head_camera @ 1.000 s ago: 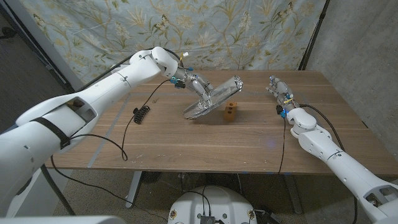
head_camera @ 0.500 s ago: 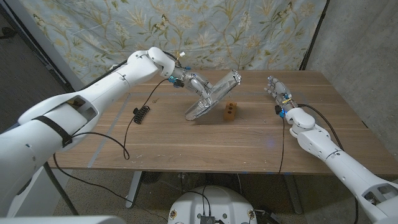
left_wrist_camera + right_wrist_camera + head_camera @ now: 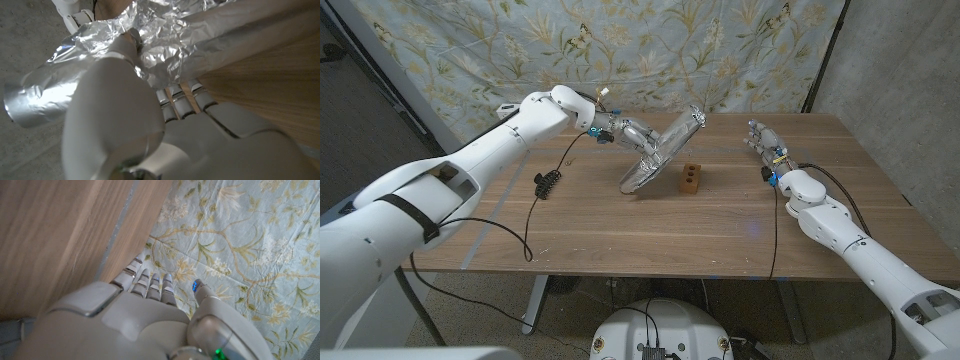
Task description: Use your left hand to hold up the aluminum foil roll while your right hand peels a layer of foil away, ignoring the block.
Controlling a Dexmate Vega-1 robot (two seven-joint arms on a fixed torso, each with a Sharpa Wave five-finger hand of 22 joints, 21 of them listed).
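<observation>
The aluminum foil roll (image 3: 665, 148) is a crinkled silver tube held at a slant above the table, its far end up near the backdrop and its lower end close to the wood. My left hand (image 3: 632, 134) grips the roll around its middle; in the left wrist view the fingers (image 3: 180, 95) wrap under the foil roll (image 3: 165, 45). My right hand (image 3: 766, 141) stands over the table's far right part, well apart from the roll, fingers stretched and holding nothing. In the right wrist view that right hand (image 3: 145, 305) points toward the table's far edge.
A small brown wooden block (image 3: 691, 178) stands on the table just right of the roll's lower end. A black clip on a cable (image 3: 546, 183) lies at the left. A floral cloth backdrop (image 3: 650, 50) hangs behind the wooden table (image 3: 650, 235).
My left hand has tilted the roll steeper, raising its far end and drawing back slightly to the left. The right hand has barely shifted.
</observation>
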